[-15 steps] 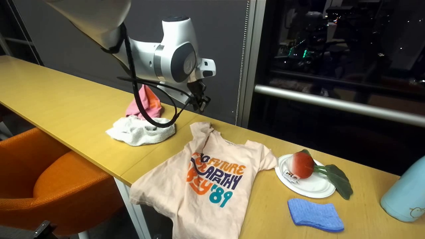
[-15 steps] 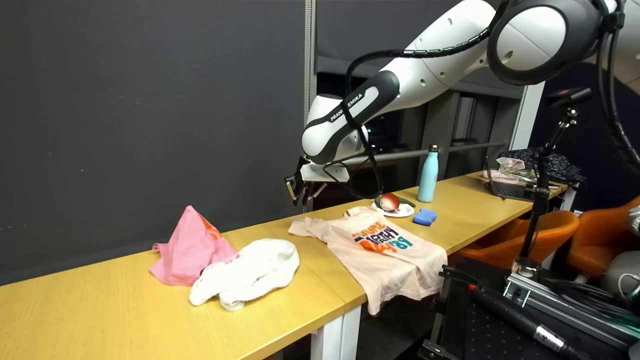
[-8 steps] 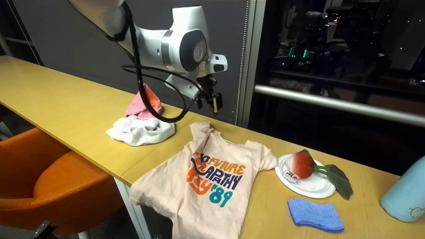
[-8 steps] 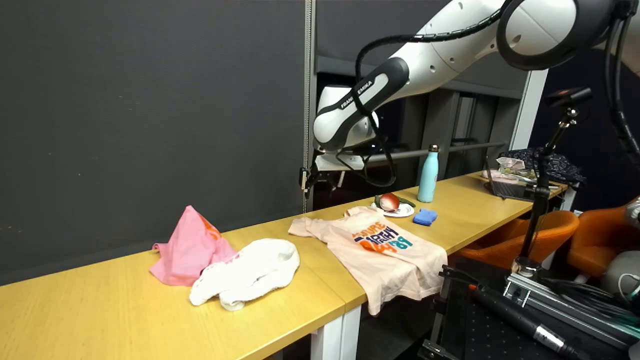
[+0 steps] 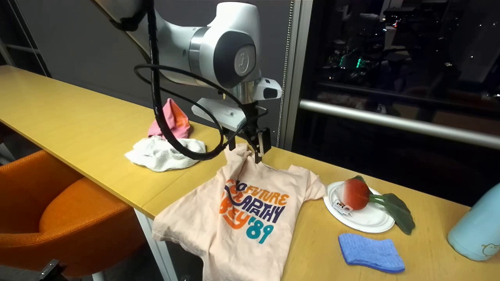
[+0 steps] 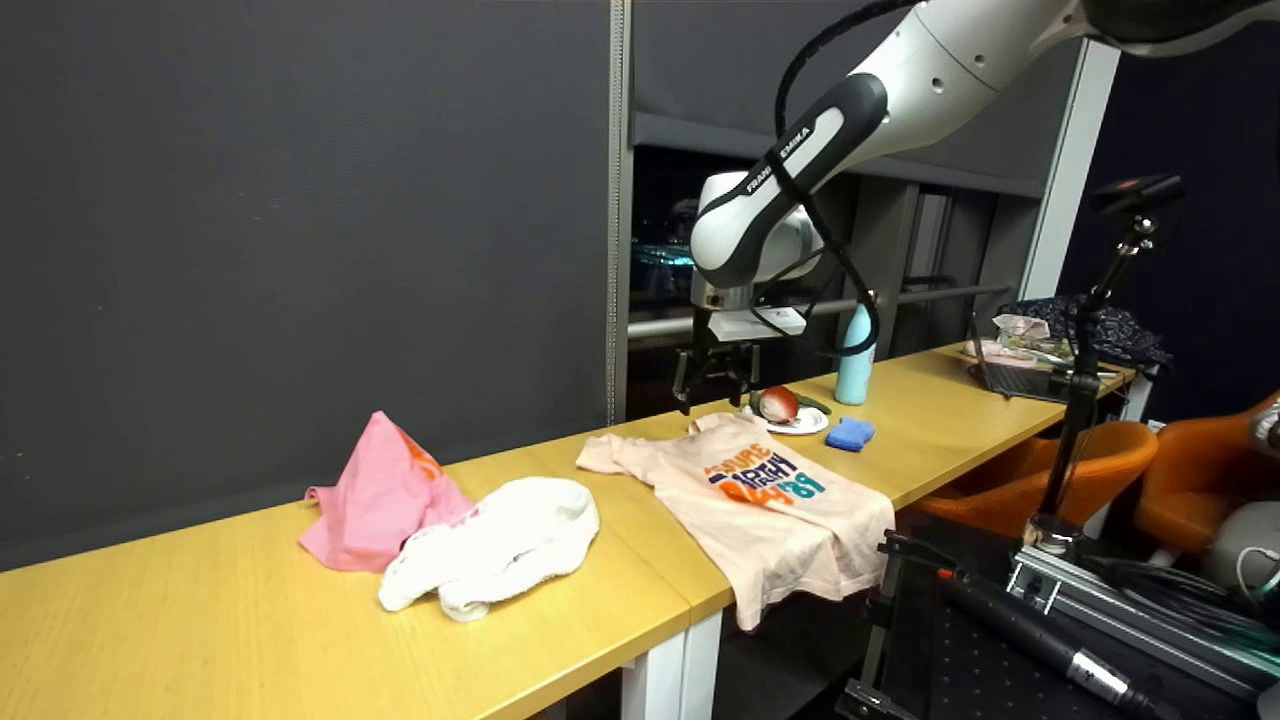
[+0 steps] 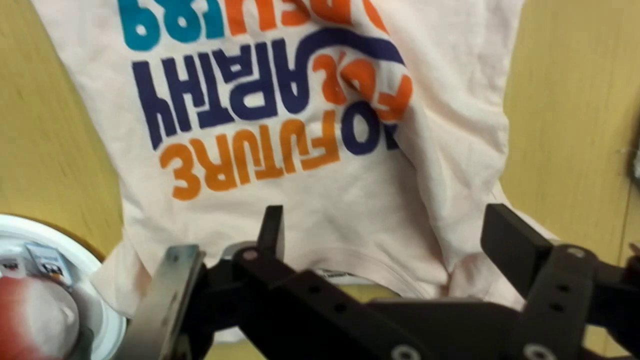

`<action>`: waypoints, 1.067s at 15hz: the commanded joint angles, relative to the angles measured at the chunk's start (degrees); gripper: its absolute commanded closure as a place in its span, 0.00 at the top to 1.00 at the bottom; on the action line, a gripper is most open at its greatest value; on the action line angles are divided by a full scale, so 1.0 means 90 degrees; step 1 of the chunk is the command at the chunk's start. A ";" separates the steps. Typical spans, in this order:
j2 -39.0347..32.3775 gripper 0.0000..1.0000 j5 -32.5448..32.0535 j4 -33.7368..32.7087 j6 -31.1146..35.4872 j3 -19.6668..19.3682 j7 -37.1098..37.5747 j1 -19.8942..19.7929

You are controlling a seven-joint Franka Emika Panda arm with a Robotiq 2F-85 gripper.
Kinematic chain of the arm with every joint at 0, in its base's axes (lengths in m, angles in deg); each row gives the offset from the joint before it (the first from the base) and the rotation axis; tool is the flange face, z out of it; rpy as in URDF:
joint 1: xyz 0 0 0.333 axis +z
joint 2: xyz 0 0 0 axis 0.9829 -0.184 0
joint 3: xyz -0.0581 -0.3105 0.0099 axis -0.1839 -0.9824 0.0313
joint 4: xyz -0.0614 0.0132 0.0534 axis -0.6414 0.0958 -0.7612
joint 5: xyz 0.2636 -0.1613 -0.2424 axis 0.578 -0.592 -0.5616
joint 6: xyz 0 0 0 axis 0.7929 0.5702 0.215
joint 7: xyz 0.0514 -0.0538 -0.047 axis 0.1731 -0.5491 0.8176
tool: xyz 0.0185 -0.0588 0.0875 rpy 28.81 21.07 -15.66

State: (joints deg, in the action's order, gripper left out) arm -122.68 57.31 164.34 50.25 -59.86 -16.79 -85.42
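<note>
Wrist view, bottom: with black two-fingered gripper (image 7: 387, 237) spread empty above peach cloth T-shirt (image 7: 295, 182); seemingly pre-contact, next needing descent

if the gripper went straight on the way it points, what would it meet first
Probably the shirt, near its collar: the open gripper points down over it, though depth is unclear.
</note>
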 commanded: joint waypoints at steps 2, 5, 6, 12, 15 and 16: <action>0.0284 1.00 -0.0189 0.0680 -0.0118 -0.0057 -0.0040 -0.0120; 0.0083 1.00 -0.0198 0.0749 -0.0095 -0.0034 -0.0002 -0.0132; 0.0003 1.00 -0.0215 0.0755 -0.0079 -0.0033 0.0043 -0.0096; -0.0437 1.00 -0.0182 0.0687 0.0001 -0.0013 0.0061 -0.0083; -0.0350 1.00 -0.0154 0.0906 0.0155 -0.0035 -0.0015 -0.0136; -0.0295 1.00 -0.0164 0.0964 0.0171 -0.0057 -0.0026 -0.0143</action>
State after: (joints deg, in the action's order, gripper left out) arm -126.90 56.19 171.30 50.51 -60.13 -16.91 -86.25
